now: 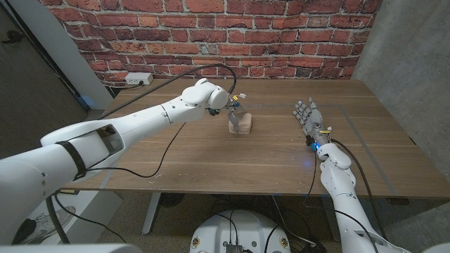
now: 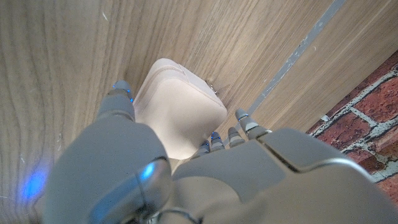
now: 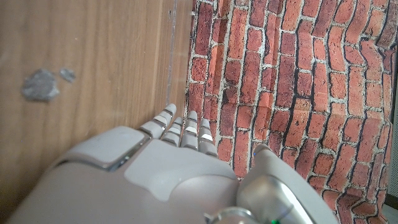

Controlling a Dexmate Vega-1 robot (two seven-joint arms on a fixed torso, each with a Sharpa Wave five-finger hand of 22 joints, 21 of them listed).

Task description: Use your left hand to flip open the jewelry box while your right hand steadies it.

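A small pale pink jewelry box (image 1: 240,124) sits shut near the middle of the wooden table (image 1: 183,158). My left hand (image 1: 233,107) hangs over its far side. In the left wrist view the box (image 2: 180,112) lies between the thumb on one side and the fingers (image 2: 244,122) on the other; contact is unclear and the lid is down. My right hand (image 1: 308,116) stands a few hand widths to the right of the box with its fingers straight and apart, holding nothing. In the right wrist view that hand (image 3: 168,162) points toward the brick wall.
A brick wall (image 1: 281,35) runs behind the table, with a white power strip (image 1: 138,79) at its foot on the left. A thin grey line (image 1: 362,137) crosses the table's right part. Grey smudges (image 3: 40,84) mark the wood near my right hand.
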